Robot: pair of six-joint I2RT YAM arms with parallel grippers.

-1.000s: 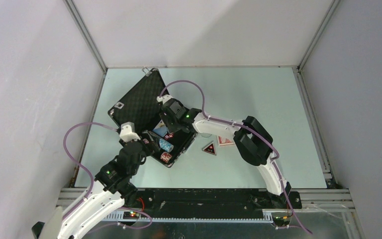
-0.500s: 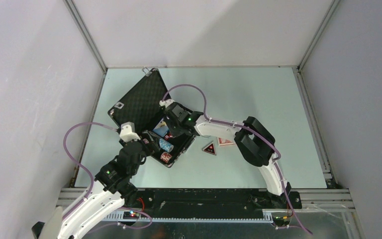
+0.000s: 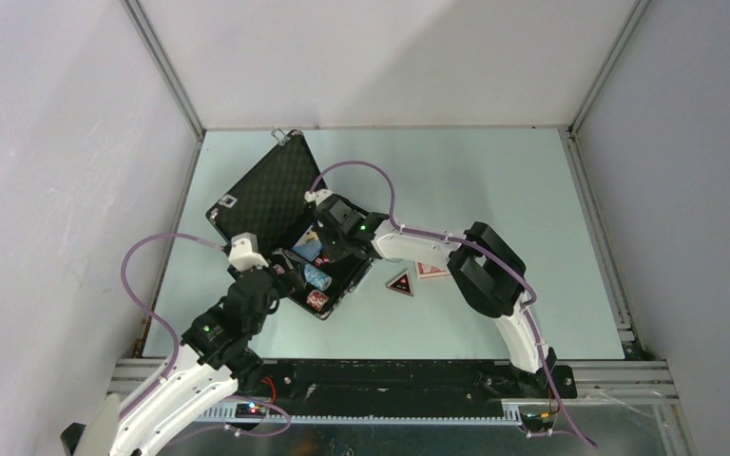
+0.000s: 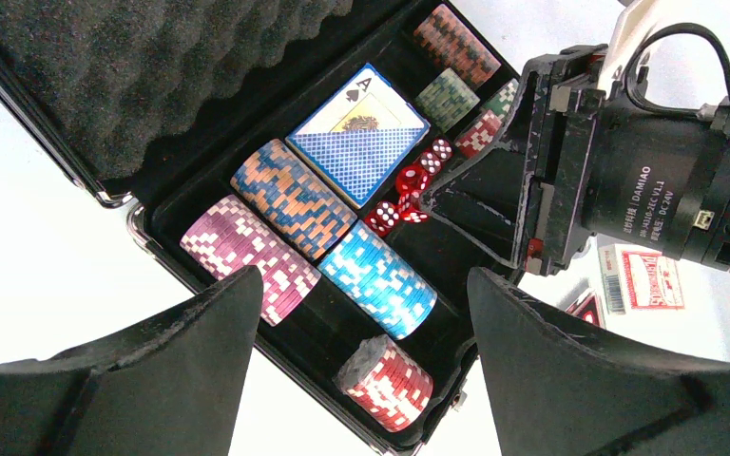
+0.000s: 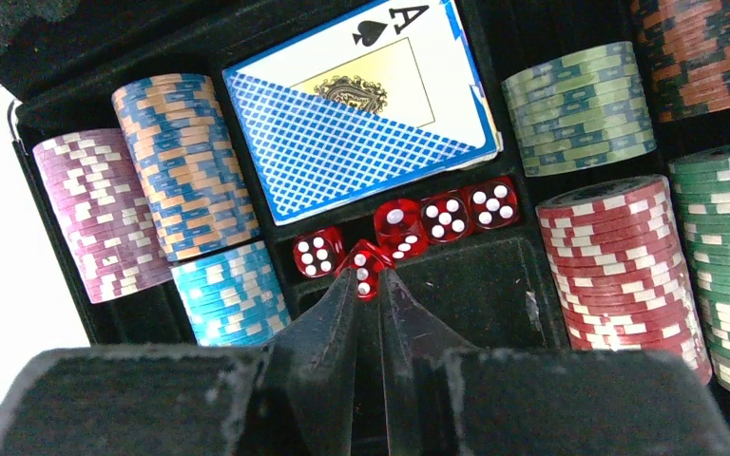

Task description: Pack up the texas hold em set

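The black briefcase [image 3: 264,188] lies open, its foam lid up at the far left. Its tray [image 4: 157,195] holds several chip stacks, a blue card deck [image 5: 361,142] and a row of red dice [image 5: 447,214]. My right gripper [image 5: 366,275] is down inside the tray, its fingers nearly closed on one red die [image 5: 365,264] next to the row; it also shows in the left wrist view [image 4: 425,198]. My left gripper [image 4: 363,280] is open and empty, above the tray's left corner over the light-blue chip stack [image 4: 380,280].
A red card deck [image 3: 430,270] and the black-red triangle [image 3: 400,283] lie on the table just right of the case. A red chip stack [image 4: 387,380] sits at the tray's near corner. Enclosure walls stand on three sides.
My right gripper shifted a little down and toward the near side over the tray, and is still moving. My left arm has not moved.
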